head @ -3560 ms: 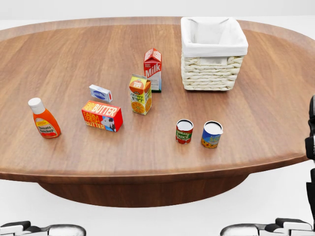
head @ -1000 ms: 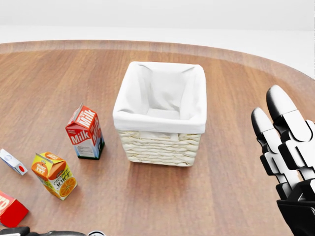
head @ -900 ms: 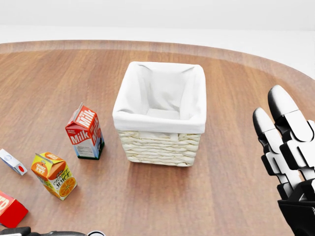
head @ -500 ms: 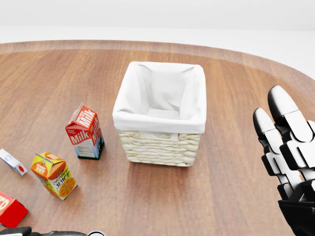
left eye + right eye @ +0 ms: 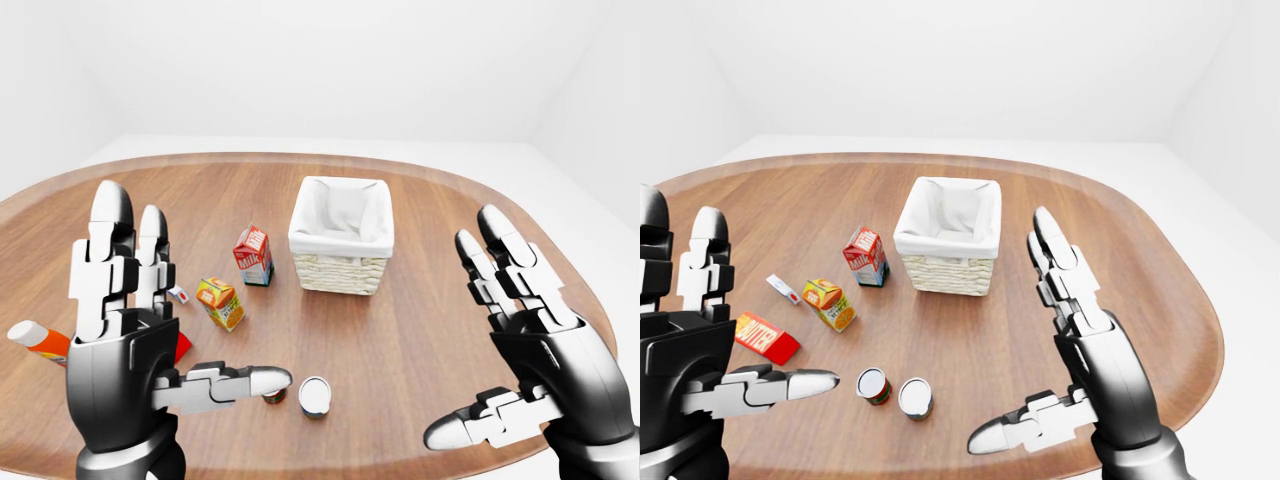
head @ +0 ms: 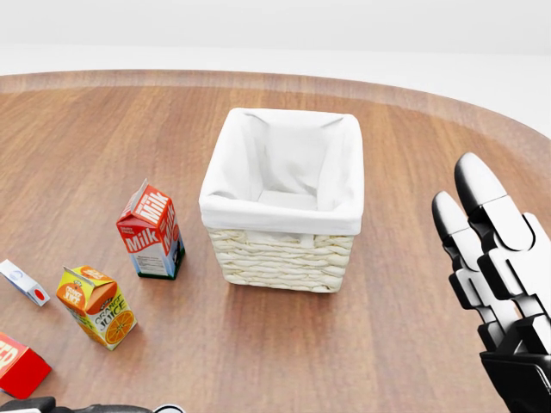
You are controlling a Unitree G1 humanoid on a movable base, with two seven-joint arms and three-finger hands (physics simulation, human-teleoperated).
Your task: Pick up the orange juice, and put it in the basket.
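Orange juice carton stands upright, leaning left; both hands spread.

In the head view the right robot hand has shifted slightly left and lower at the right edge, fingers spread

On the counter — cartons: 2, one orange juice, one milk. Cans: 2. Basket: 1. Butter box: 1. Small white box: 1. Ketchup bottle: 1. Robot hands — 2, left and right.
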